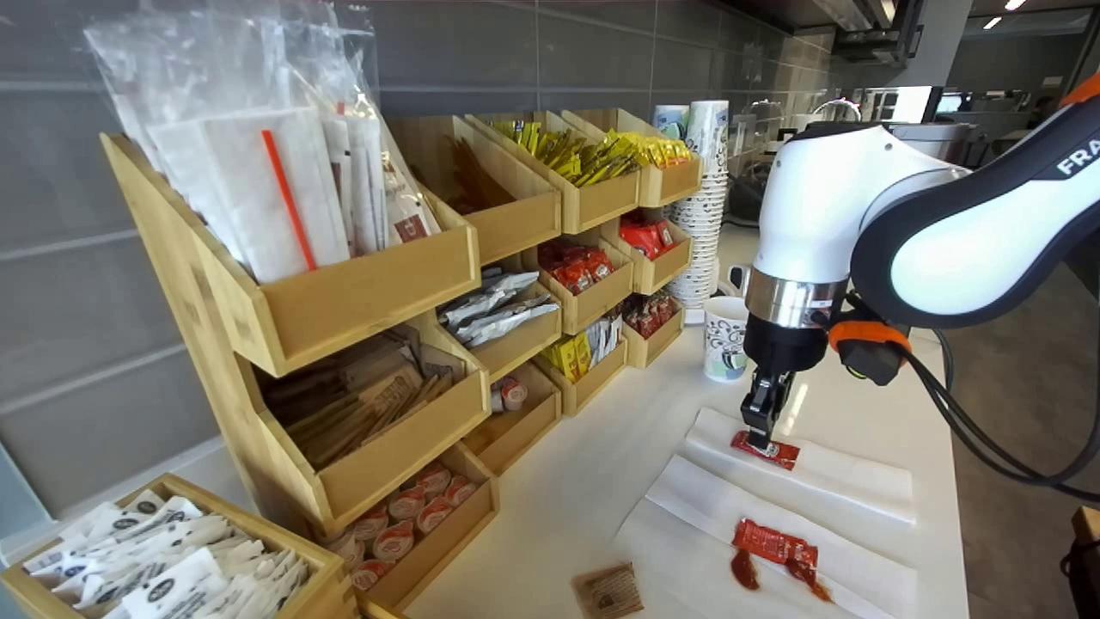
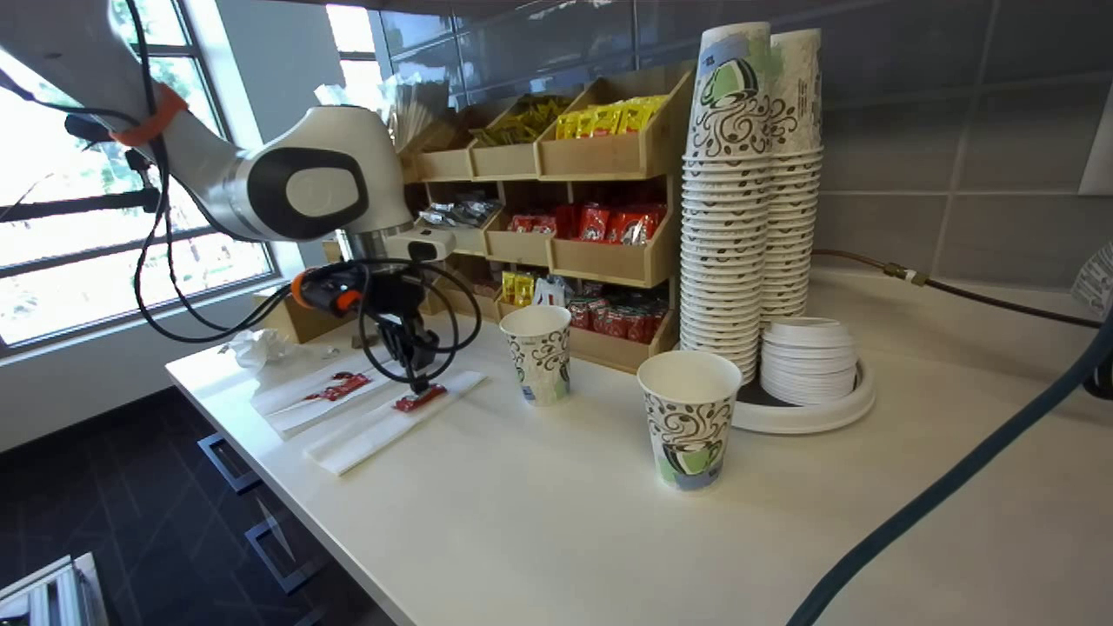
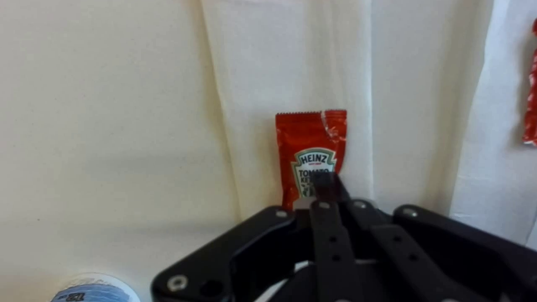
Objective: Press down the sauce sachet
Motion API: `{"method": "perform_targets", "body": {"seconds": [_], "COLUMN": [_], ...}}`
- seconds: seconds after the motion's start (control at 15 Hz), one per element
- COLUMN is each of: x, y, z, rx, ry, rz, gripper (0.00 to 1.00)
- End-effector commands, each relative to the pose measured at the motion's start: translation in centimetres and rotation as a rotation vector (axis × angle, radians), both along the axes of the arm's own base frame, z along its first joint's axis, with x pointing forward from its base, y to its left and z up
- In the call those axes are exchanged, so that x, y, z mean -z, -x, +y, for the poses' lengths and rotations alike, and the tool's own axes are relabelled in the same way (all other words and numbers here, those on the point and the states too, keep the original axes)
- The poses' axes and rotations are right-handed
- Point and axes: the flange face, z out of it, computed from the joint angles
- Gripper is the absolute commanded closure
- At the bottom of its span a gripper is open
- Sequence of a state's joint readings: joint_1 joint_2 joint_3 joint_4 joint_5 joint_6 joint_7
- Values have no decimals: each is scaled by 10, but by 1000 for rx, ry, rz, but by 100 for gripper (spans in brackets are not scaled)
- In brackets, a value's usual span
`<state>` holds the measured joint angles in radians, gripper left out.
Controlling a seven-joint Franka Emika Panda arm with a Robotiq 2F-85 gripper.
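A red Heinz ketchup sachet lies flat on a folded white napkin. The sachet also shows in both exterior views. My gripper points down with its fingers together and nothing between them. In both exterior views the fingertips are right at the sachet's top face; I cannot tell how hard they touch. In the wrist view the fingers hide the sachet's lower part. A burst sachet with ketchup spilled beside it lies on another napkin.
A paper cup stands near the gripper, and a second cup stands farther along the counter. A wooden rack of condiments lines the wall. Tall cup stacks and lids stand at the back. A brown packet lies on the counter.
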<state>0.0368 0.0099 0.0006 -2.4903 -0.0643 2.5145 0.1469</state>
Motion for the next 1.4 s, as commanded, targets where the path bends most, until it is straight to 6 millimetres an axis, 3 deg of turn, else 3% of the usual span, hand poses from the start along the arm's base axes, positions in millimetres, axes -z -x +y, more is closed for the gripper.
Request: {"method": "perform_targets", "body": {"seconds": [0.0, 1.33], "x": [5, 17], "y": [-5, -5], "z": [-2, -5], "rx": [10, 18], "ry": [16, 19], "rz": [-18, 5], "gripper": [100, 100]}}
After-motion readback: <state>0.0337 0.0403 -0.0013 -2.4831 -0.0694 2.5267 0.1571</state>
